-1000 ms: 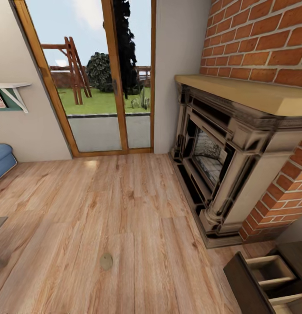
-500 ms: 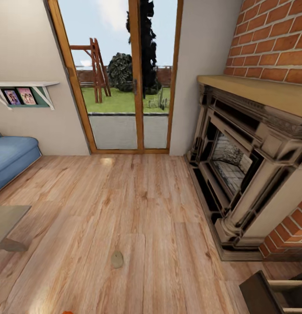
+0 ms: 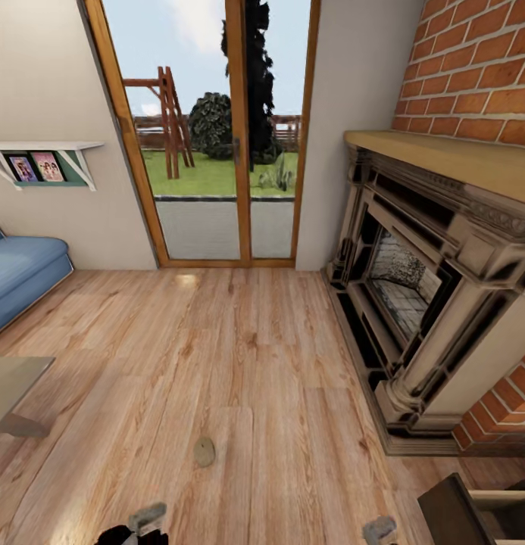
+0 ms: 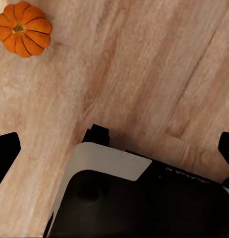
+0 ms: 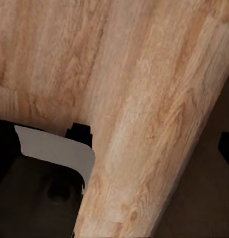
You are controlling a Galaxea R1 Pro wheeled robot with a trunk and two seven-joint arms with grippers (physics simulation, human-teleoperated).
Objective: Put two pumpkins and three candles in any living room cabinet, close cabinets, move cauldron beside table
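One orange ribbed pumpkin lies on the plank floor in the left wrist view, well off to one side of my left gripper. That gripper is open, its black fingertips far apart over bare floor. My right gripper hangs open over bare planks too. A small tan candle sits on the floor ahead of me in the head view. At the lower right, the dark brown cabinet has a drawer pulled out. A corner of the glass-topped table shows at the left edge.
A brick fireplace with a stone surround lines the right side. A blue sofa stands at the left under a wall shelf. Glass doors fill the far wall. My own base sits under both wrists.
The head camera swung left a second ago, bringing in the sofa and table corner, then held still. Grey parts of both arms have risen into the bottom edge of the head view.
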